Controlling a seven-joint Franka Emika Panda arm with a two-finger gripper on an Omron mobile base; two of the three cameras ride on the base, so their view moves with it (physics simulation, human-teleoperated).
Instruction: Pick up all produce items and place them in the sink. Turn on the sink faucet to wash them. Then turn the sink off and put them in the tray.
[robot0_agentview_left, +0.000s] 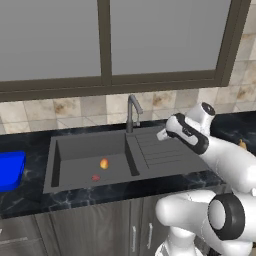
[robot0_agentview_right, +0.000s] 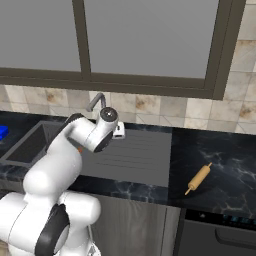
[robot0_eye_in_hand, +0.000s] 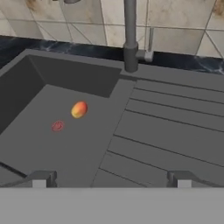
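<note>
Fruit (robot0_eye_in_hand: 78, 109) lies in the sink (robot0_eye_in_hand: 26, 92), gripper (robot0_eye_in_hand: 111, 178) spread empty above the drainboard; faucet (robot0_eye_in_hand: 130, 35) seemingly dry, washing and tray (robot0_agentview_left: 10, 170) steps remain.

No text, label, brand, number or sign can be read anywhere in these views: none on the sink (robot0_agentview_left: 90, 150), the sink faucet (robot0_agentview_left: 132, 112), the blue tray (robot0_agentview_left: 10, 170), the wall tiles (robot0_agentview_left: 75, 110) or the cabinet fronts (robot0_agentview_left: 100, 230).
</note>
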